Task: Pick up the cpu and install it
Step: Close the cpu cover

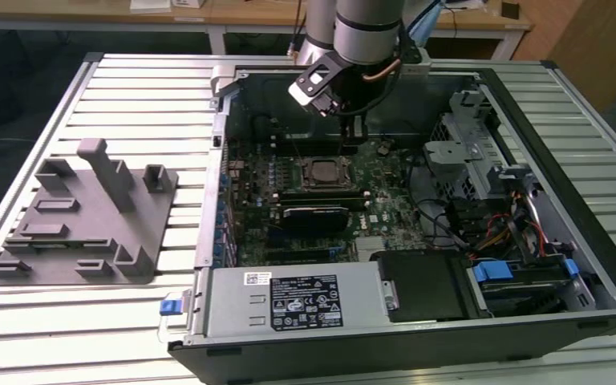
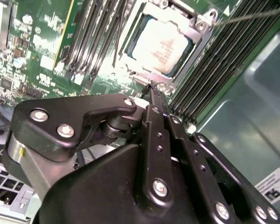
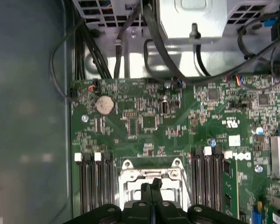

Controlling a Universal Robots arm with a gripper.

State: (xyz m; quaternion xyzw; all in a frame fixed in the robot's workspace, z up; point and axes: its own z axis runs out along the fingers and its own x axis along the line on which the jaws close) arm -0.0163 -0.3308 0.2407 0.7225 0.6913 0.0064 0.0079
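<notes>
The cpu (image 2: 161, 46) lies flat in the motherboard socket (image 2: 196, 25), its silvery top facing up inside the metal frame. In the exterior view the cpu (image 1: 324, 171) sits mid-board within the open computer case (image 1: 217, 120). My gripper (image 1: 353, 143) hangs just above the socket's far side, and in both wrist views the black fingers (image 2: 154, 100) press together with nothing between them. In the first wrist view my gripper (image 3: 151, 187) hovers over the socket frame (image 3: 130, 175) and hides its middle.
A grey plastic holder block (image 1: 83, 216) rests on the slatted table (image 1: 137, 88) at the exterior view's left. Memory slots (image 3: 95, 179) flank the socket. Inside the case are a power supply (image 1: 286, 301), a drive cage (image 1: 468, 144) and loose cables (image 3: 130, 46).
</notes>
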